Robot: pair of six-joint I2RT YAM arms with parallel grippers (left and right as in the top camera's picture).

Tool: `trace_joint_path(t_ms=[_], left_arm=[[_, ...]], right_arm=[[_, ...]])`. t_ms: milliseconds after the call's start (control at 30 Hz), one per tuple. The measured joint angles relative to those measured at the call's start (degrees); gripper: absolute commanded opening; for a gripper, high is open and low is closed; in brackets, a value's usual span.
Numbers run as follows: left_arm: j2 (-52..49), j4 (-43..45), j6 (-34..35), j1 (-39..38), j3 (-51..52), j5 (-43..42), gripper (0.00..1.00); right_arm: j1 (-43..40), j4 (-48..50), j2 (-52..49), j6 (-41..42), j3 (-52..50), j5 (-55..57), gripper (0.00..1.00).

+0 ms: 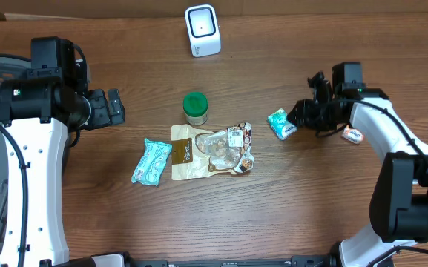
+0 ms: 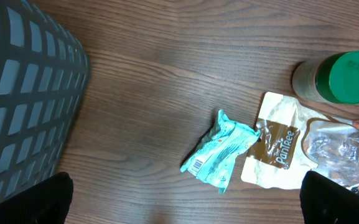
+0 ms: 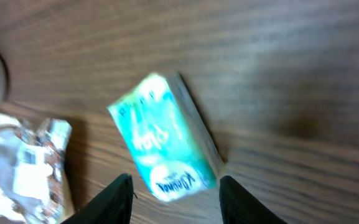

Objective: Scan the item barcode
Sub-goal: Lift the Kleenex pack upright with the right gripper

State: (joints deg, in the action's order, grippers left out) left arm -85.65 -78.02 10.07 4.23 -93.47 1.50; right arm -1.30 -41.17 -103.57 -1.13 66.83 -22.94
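Note:
A small teal tissue pack (image 1: 280, 124) lies on the wooden table right of the middle. My right gripper (image 1: 297, 119) is right at it, closing. In the right wrist view the pack (image 3: 167, 146) rests tilted on the wood, and the gripper (image 3: 176, 183) has one finger on each side of its near end, with a thin gap on both sides. The white scanner (image 1: 202, 30) stands at the back centre. My left gripper (image 1: 113, 107) hangs wide open at the left, holding nothing. A crumpled teal wrapper (image 2: 219, 149) with a barcode lies ahead of my left gripper (image 2: 185, 205).
A green-lidded jar (image 1: 195, 107) and a cream and brown pouch (image 1: 188, 152) with a clear window sit mid-table. The teal wrapper (image 1: 151, 161) lies left of them. A small orange and white item (image 1: 353, 135) lies by my right arm. A dark mesh basket (image 2: 23, 93) stands at the far left.

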Motion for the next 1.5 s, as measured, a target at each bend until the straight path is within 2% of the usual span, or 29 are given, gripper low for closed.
trace_joint_path(t_ms=[333, 633, 700, 800, 967, 1133, 1300, 1500], left_arm=[[0.00, 0.00, 0.00, 0.00, 0.00, 0.00, 1.00], [0.00, 0.00, 0.00, 0.00, 0.00, 0.02, 1.00], [0.00, 0.00, 0.00, 0.00, 0.00, 0.02, 1.00], [0.00, 0.00, 0.00, 0.00, 0.00, 0.00, 1.00], [0.00, 0.00, 0.00, 0.00, 0.00, 0.02, 1.00], [0.00, 0.00, 0.02, 0.00, 0.00, 0.02, 1.00], [0.00, 0.00, 0.00, 0.00, 0.00, 0.02, 1.00], [0.00, 0.00, 0.00, 0.00, 0.00, 0.02, 1.00]], right_arm=[[0.00, 9.14, -0.04, -1.38, -6.73, 0.07, 0.41], [0.00, 12.85, -0.15, -1.62, -8.04, 0.72, 0.38], [0.00, 13.29, -0.44, -1.64, -8.07, 0.72, 0.34], [0.00, 13.49, -1.81, -1.29, -8.07, 0.50, 0.21], [0.00, 13.64, -2.27, 1.31, -8.07, -0.26, 0.05], [-0.04, 13.14, -2.27, 4.63, -8.07, -1.75, 0.04], [-0.07, 10.03, -2.36, 6.54, -8.00, -10.95, 0.04], [-0.92, 11.32, -1.66, 9.94, -7.06, -34.29, 0.04]])
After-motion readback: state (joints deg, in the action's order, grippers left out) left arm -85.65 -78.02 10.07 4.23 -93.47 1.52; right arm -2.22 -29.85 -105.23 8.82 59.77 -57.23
